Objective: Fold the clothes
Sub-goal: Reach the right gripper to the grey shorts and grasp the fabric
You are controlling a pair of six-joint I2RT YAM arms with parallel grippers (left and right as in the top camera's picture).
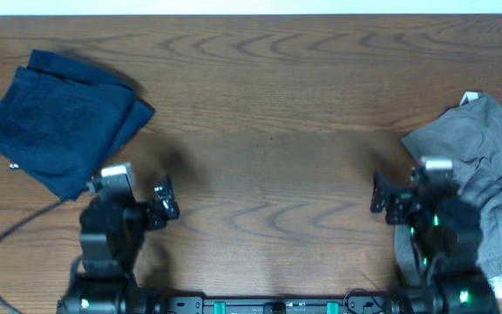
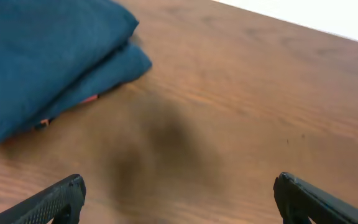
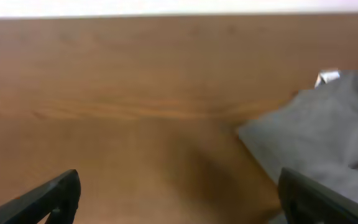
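- Black tips of my right gripper [image 3: 179, 193] stand wide apart, with nothing between them but bare wood.
- My left gripper [image 2: 179, 190] is the same: spread wide, holding nothing.
- Grey shorts [image 3: 331, 134] lie crumpled just ahead and to the right of my right jaws, not touching them. Their nearest corner points toward the gap, and a white label [image 3: 328, 77] shows at the far edge.
- I judge that no fold is made yet. The first job is to bring the shorts onto the open table [image 1: 268, 105] between my two sets of jaws and spread them flat.
- To do that well, my right jaws should come in low on that near corner, pinch the edge cleanly and drag slowly so the cloth does not bunch. My left jaws should take a second corner once it is in reach.
- A navy garment [image 2: 42, 56], folded, lies ahead and left of my left jaws, well apart from the shorts. I should leave it alone.
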